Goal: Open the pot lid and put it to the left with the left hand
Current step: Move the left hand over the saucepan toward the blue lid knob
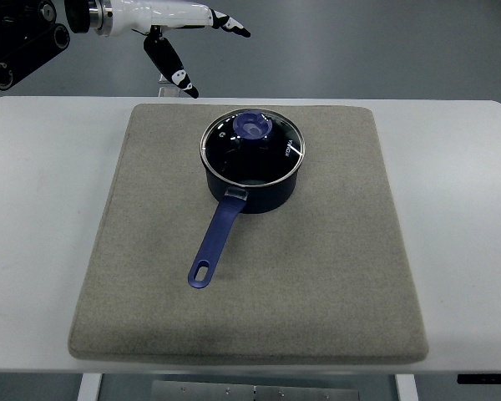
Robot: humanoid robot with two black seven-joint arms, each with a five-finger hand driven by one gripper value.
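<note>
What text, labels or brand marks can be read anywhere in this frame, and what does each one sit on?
Nothing is legible here.
Glass lid of the blue pot: a short white mark near its right rim, too small and blurred to read.
Left hand: black and white patches only, no lettering.
Grey mat and white table: no print visible.

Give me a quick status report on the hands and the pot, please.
Left hand open, hovering clear beyond the mat. Round glass lid with blue knob on dark blue saucepan. Nothing in the way.
</note>
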